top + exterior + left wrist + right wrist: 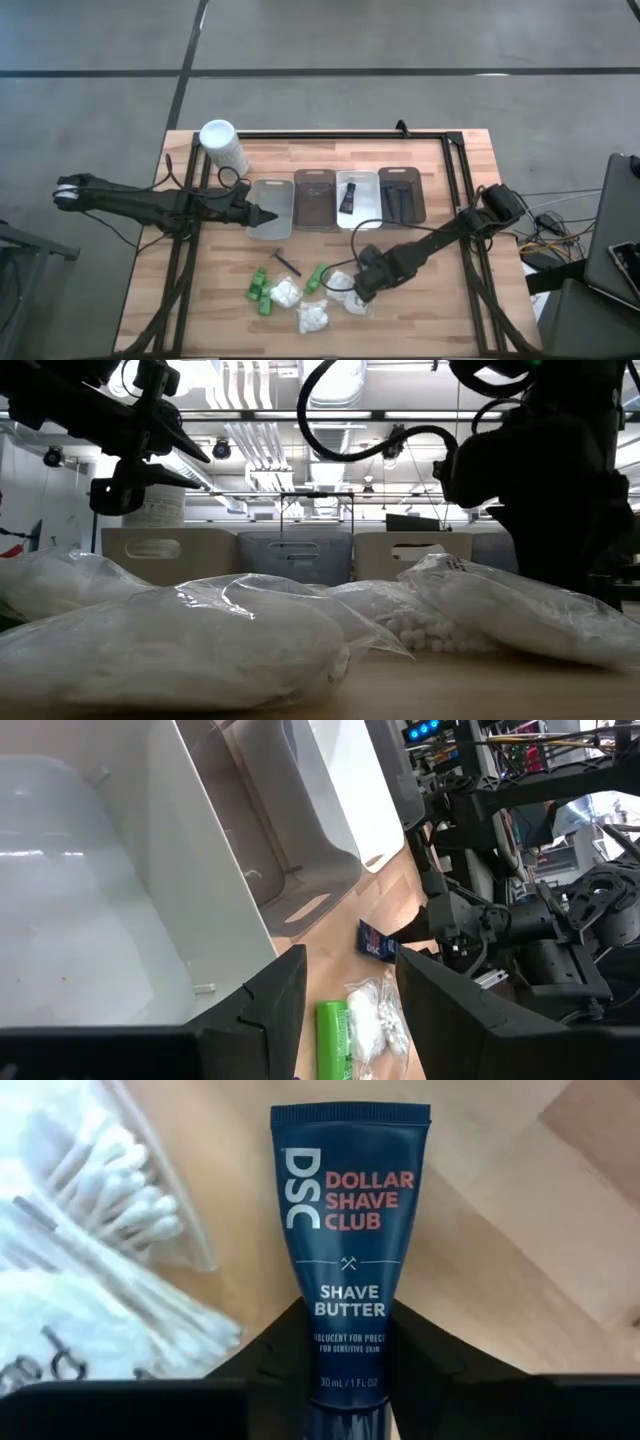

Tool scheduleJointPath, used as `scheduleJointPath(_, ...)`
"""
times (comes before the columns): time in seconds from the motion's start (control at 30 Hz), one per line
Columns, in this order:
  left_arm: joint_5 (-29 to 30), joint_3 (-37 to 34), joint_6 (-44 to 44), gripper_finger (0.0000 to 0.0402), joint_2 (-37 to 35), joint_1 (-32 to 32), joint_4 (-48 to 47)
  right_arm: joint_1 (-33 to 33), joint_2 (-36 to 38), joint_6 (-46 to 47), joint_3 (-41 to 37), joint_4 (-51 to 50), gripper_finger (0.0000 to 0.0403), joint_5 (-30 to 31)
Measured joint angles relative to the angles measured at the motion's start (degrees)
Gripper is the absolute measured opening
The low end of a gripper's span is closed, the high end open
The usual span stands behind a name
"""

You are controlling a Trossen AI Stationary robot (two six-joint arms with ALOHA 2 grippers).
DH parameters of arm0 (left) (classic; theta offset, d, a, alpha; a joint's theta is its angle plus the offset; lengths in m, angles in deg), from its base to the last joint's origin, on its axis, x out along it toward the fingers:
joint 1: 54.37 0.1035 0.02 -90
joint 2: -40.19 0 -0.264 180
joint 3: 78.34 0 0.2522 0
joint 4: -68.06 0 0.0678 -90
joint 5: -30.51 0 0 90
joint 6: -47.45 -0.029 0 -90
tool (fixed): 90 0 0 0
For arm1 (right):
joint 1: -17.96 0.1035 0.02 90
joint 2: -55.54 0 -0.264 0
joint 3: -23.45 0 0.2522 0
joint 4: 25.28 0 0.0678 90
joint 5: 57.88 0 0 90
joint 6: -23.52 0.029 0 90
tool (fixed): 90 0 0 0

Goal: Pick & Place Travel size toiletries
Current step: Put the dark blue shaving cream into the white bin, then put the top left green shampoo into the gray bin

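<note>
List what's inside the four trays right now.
From the left tray rightward: nothing visible inside it; the brown one looks bare; the third holds a black tube; the fourth holds dark items, too small to identify. The left gripper covers part of the first.

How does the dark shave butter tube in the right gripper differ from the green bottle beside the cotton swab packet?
The shave butter tube is navy with printed lettering; the green bottle is bright green with a printed label. The tube sits between the right gripper fingers; the bottle lies free on the table, past the open left gripper. Both are small toiletries.
</note>
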Motion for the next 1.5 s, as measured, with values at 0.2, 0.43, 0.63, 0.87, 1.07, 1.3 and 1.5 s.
scheduleJointPath(0.2,-0.06,0.0,0.02,0.0161,0.0,-0.02,0.0,-0.02,2.21,-0.83,1.24,-0.01,0.0073,1.38)
scheduleJointPath(0.43,-0.48,0.0,0.04,0.0161,0.12,-0.06,0.1,-0.16,11.13,4.17,1.26,0.38,0.0073,9.35)
scheduleJointPath(0.63,-0.47,0.0,-0.2,0.0161,0.48,-0.04,0.4,-0.81,17.84,9.63,1.26,0.55,0.0072,18.05)
scheduleJointPath(0.87,-0.47,0.0,-0.47,0.0161,0.63,-0.04,2.33,-6.05,19.19,8.01,1.24,0.61,0.0076,17.72)
scheduleJointPath(1.07,-0.66,0.0,-1.6,0.0161,0.63,-0.43,3.22,-17.22,19.26,-0.56,1.24,1.45,0.0072,12.92)
scheduleJointPath(1.3,-3.58,0.0,-1.72,0.0161,0.63,-3.11,3.16,-30.85,16.02,-6.35,-0.6,1.72,0.0112,6.27)
scheduleJointPath(1.5,-4.26,0.0,-5.01,0.0161,0.63,-7.21,2.38,-33.24,14.61,-5.45,-1.75,1.75,0.0158,4.39)
